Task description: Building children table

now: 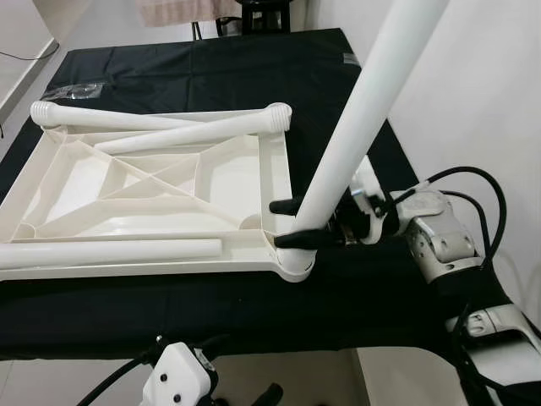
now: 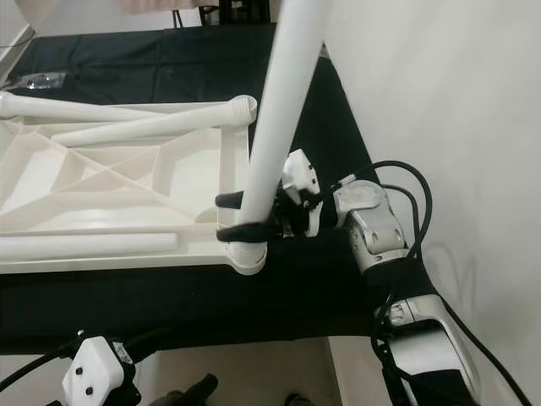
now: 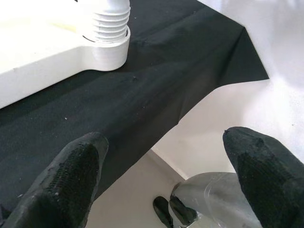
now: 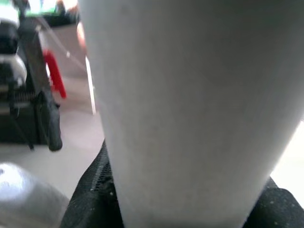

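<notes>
The right gripper [image 1: 289,223] squeezes the smooth, stiff, light-looking white leg [image 1: 355,127] low down by the tabletop [image 1: 127,182] corner, where it's steadiest.

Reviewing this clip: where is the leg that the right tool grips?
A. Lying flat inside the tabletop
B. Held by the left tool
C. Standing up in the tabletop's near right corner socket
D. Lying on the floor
C: the right tool is shut on the leg, which rises from the corner socket of the upside-down tabletop.
</notes>
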`<state>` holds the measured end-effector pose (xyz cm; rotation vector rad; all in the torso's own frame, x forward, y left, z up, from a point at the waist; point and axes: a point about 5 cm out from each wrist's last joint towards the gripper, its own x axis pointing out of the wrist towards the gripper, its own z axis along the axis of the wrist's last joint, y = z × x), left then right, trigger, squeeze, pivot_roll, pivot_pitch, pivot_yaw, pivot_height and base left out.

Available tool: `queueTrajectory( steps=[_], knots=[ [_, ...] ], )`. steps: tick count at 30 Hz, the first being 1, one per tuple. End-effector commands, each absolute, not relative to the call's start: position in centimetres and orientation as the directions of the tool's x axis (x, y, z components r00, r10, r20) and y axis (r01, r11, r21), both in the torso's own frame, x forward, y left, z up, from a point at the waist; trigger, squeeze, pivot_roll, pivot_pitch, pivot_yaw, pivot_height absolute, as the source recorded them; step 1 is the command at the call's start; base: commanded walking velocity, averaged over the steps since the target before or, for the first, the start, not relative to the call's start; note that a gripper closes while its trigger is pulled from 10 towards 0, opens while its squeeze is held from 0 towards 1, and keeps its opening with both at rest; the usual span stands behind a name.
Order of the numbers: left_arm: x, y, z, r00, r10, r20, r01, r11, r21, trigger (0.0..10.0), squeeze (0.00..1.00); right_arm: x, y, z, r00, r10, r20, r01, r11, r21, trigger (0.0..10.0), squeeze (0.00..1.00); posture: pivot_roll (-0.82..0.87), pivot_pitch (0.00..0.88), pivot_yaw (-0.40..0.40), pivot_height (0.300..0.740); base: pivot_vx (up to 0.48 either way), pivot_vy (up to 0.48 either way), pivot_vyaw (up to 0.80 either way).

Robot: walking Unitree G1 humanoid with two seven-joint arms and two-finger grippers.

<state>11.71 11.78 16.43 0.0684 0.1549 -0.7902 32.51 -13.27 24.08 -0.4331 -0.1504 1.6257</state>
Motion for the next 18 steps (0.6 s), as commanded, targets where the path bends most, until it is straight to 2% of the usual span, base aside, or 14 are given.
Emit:
queueTrajectory(
  steps=[1, 4, 7, 12, 15, 16, 17, 18],
  knots=[
    [11.3, 11.8, 16.5, 0.682, -0.706, -0.189, 0.719, 0.695, 0.0, 10.0, 0.0, 32.2, -14.1, 20.3, -0.054, 0.923, -0.38, -0.958, -0.155, -0.24, 10.0, 0.0, 0.12, 0.329, 0.015, 0.74, 0.0, 0.0, 0.0],
    [11.3, 11.9, 16.5, 0.682, -0.705, -0.192, 0.719, 0.695, -0.001, 10.0, 0.0, 32.1, -14.1, 20.4, -0.084, 0.881, -0.465, -0.94, -0.224, -0.256, 10.0, 0.0, 0.12, 0.33, 0.014, 0.74, 0.0, 0.0, 0.0],
    [11.4, 11.9, 16.6, 0.682, -0.705, -0.193, 0.719, 0.695, -0.001, 10.0, 0.0, 32.3, -14.2, 20.6, -0.089, 0.855, -0.512, -0.93, -0.255, -0.265, 10.0, 0.0, 0.12, 0.331, 0.014, 0.74, 0.0, 0.0, 0.0],
    [11.5, 11.8, 16.6, 0.683, -0.704, -0.193, 0.718, 0.696, 0.0, 10.0, 0.0, 32.5, -13.8, 21.2, -0.106, 0.873, -0.477, -0.934, -0.252, -0.254, 10.0, 0.0, 0.11, 0.33, 0.008, 0.74, 0.0, 0.0, 0.0],
    [11.7, 11.8, 16.6, 0.686, -0.702, -0.189, 0.716, 0.698, 0.004, 10.0, 0.0, 33.0, -12.9, 22.1, -0.088, 0.938, -0.336, -0.966, -0.163, -0.2, 10.0, 0.0, 0.11, 0.33, 0.005, 0.74, 0.0, 0.0, 0.0],
    [11.7, 11.8, 16.6, 0.686, -0.702, -0.189, 0.716, 0.698, 0.004, 10.0, 0.0, 33.0, -12.9, 22.1, -0.088, 0.938, -0.336, -0.966, -0.163, -0.2, 10.0, 0.0, 0.11, 0.33, 0.005, 0.74, 0.0, 0.0, 0.0],
    [11.7, 11.8, 16.6, 0.687, -0.702, -0.187, 0.715, 0.699, 0.005, 10.0, 0.0, 33.8, -12.7, 22.1, -0.022, 0.967, -0.255, -0.986, -0.062, -0.152, 10.0, 0.0, 0.11, 0.33, 0.002, 0.74, 0.0, 0.0, 0.0],
    [11.7, 11.8, 16.6, 0.687, -0.702, -0.187, 0.715, 0.699, 0.005, 10.0, 0.0, 33.8, -12.7, 22.1, -0.022, 0.967, -0.255, -0.986, -0.062, -0.152, 10.0, 0.0, 0.11, 0.33, 0.002, 0.74, 0.0, 0.0, 0.0]
  ],
)
